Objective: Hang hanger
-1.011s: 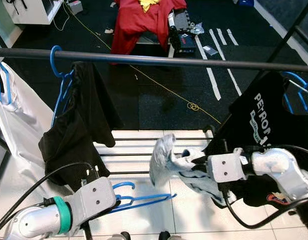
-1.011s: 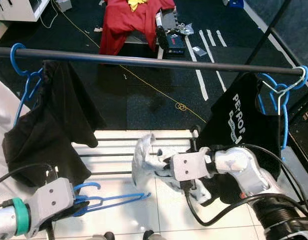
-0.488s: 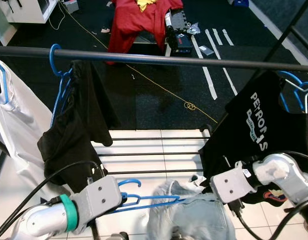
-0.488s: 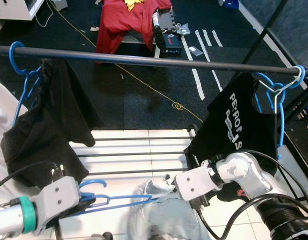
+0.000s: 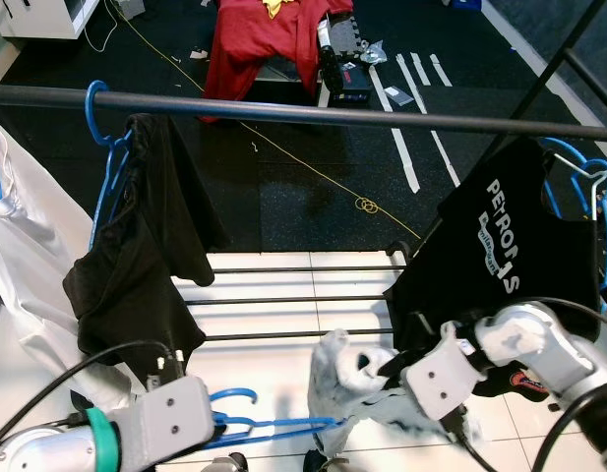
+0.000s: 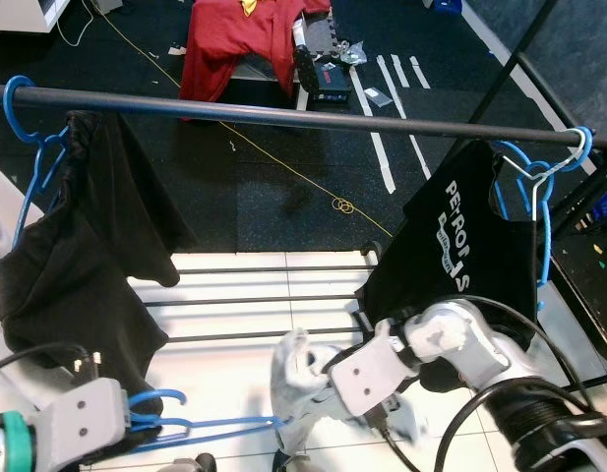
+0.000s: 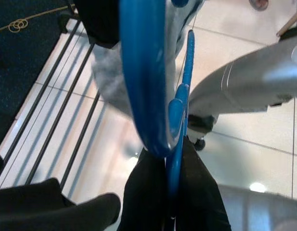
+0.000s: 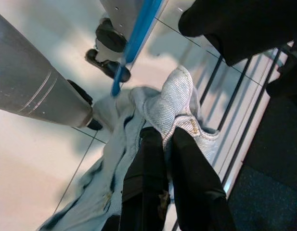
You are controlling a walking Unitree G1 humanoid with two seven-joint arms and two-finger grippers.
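Down low in the left eye view, the left gripper pinches a blue hanger near its hook, the bar lying level above the white tiled floor. Its far end reaches a pale denim garment held bunched by the right gripper. Above runs the dark clothes rail, carrying a black garment on another blue hanger, a white garment further left, and a black printed T-shirt on the right.

From the right eye view, a red cloth lies draped over a low piece of furniture beyond the rail.

Through the left wrist view, the black fingers are pressed together on the blue hanger.

Along the right wrist view, the fingers pinch a fold of the pale denim garment, with the hanger's tip just beside it.
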